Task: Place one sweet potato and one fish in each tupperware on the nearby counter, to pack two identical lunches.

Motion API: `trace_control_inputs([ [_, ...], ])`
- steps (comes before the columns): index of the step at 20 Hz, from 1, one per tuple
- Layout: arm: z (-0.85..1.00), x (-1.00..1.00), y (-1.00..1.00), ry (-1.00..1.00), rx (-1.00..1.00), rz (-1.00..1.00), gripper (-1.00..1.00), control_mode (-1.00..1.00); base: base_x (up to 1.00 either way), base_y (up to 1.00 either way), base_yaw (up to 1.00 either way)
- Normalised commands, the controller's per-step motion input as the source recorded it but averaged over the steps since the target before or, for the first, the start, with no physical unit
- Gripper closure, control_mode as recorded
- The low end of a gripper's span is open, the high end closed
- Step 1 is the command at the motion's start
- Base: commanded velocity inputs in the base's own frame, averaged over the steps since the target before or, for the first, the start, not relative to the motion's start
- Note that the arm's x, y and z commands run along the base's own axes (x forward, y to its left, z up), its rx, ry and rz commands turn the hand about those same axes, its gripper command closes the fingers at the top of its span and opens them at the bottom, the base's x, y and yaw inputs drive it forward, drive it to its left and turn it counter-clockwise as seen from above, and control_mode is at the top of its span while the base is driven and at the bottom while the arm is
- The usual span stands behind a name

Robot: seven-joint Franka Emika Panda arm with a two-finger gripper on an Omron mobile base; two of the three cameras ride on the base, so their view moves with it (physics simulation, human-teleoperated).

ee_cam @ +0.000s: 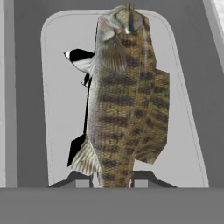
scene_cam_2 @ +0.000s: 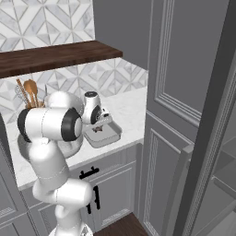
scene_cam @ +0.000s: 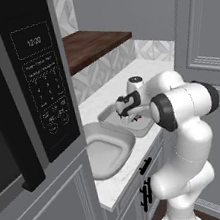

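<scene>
A brown-green patterned fish (ee_cam: pixel 127 96) hangs lengthwise from my gripper (ee_cam: pixel 111 183), which is shut on its tail end. Right beneath it lies the pale floor of the rectangular grey tupperware (ee_cam: pixel 61 109). From the base, my gripper (scene_cam: pixel 135 117) hovers low inside that tupperware (scene_cam: pixel 105 115) on the white counter (scene_cam: pixel 100 98), with the fish (scene_cam_2: pixel 97 129) a small dark shape under the hand. The rounder, bowl-like tupperware (scene_cam: pixel 106 150) sits beside it, nearer the microwave, and looks bare inside. The sweet potato is out of view.
A black microwave (scene_cam: pixel 38 93) stands close on the left. A dark wooden shelf (scene_cam: pixel 91 44) runs above the counter's back. A holder of wooden utensils (scene_cam_2: pixel 27 90) stands at the tiled wall. Tall grey cabinet doors (scene_cam_2: pixel 184 92) close off the right.
</scene>
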Motion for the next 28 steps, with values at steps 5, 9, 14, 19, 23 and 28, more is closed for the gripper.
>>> trace_control_inputs([
  [5,0.0,0.5,0.0,0.0,0.0,0.0,1.0,-1.0,0.0,0.0,0.0],
  [9,-0.06,0.23,0.0,0.0,0.0,0.0,1.0,-1.0,0.0,0.0,0.0],
  [14,-0.29,0.01,0.0,0.04,0.03,0.01,-1.0,-1.0,0.0,0.0,0.0],
  [19,0.09,-0.01,0.0,0.0,0.0,0.0,-1.0,-1.0,0.0,0.0,0.0],
  [23,0.52,-0.46,-0.06,-0.01,0.0,0.0,-1.0,-1.0,0.0,0.0,0.0],
  [28,0.48,-1.0,-0.08,-0.01,0.0,0.0,-1.0,-1.0,0.0,0.0,0.0],
])
